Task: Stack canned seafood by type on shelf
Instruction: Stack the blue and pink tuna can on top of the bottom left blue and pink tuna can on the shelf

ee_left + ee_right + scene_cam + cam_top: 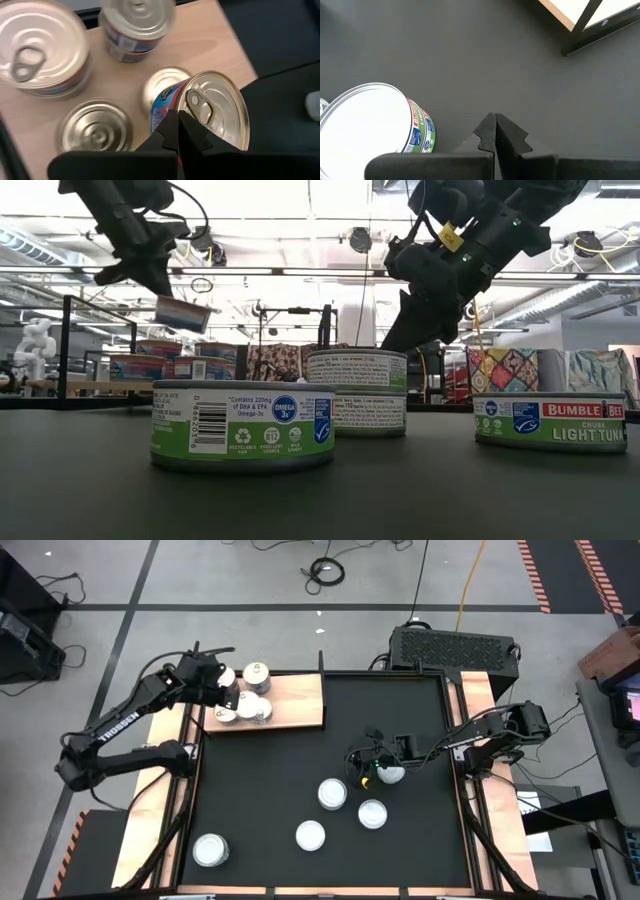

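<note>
The black mat (400,720) takes up most of the table. The shelf (295,700) lies along its far left corner, a pale wooden board carrying a close cluster of gold-topped tins (253,708). Pale-topped tins (332,793), two of them stacked, sit at five spots on the mat, four in the near half and one just beside the right gripper (366,768). That gripper hovers low over the mat with its fingers pressed together and nothing between them.

The left arm reaches over the shelf's left end. The left gripper (177,122) is clamped fully together on the edge of the held tin (220,107), a pull-tab can that hangs tilted in the air above the cluster. The low view shows it clear of the board.

The step in hand looks like setting this tin onto one of its own kind. The pinch is thin and sits at the rim, so the can may swing or slip. A slow, steady descent would suit it better than a quick one. The tin probably needs levelling first, so that its base meets the lower lid flat instead of landing on an edge. It should be centred over a single gold-topped tin, not over the gap between neighbours. The tins stand close, so the approach is best made from straight above. The fingers should part only once the can rests squarely
</note>
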Robot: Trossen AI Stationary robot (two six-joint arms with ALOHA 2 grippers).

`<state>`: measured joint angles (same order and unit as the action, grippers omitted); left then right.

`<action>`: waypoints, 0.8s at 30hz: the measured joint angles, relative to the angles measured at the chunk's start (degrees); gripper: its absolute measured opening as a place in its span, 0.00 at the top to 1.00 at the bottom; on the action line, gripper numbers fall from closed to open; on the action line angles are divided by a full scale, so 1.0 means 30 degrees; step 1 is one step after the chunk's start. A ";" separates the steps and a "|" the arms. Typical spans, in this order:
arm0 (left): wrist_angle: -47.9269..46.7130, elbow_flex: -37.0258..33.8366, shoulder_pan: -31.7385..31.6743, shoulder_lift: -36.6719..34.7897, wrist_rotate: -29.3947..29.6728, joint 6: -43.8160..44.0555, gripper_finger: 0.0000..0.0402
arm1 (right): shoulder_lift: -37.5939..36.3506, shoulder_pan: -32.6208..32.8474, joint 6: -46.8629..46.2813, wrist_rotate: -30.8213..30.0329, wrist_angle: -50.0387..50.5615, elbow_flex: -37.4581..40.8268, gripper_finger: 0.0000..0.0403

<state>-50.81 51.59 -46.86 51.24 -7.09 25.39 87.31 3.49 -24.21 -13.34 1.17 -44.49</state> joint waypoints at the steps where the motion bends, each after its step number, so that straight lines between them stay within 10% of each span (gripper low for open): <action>1: -0.0147 -0.0002 -0.0233 0.0007 0.0000 -0.0219 1.00 | 0.0000 0.0000 0.0000 0.0000 0.0000 0.0000 1.00; 24: -0.2632 0.0000 -0.4862 0.0058 0.0056 -0.4275 1.00 | 0.0000 0.0000 -0.0051 0.0066 0.0000 0.0007 1.00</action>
<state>-58.71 51.59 -61.44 51.42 -6.92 12.56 87.31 3.49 -24.36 -13.15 1.17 -44.47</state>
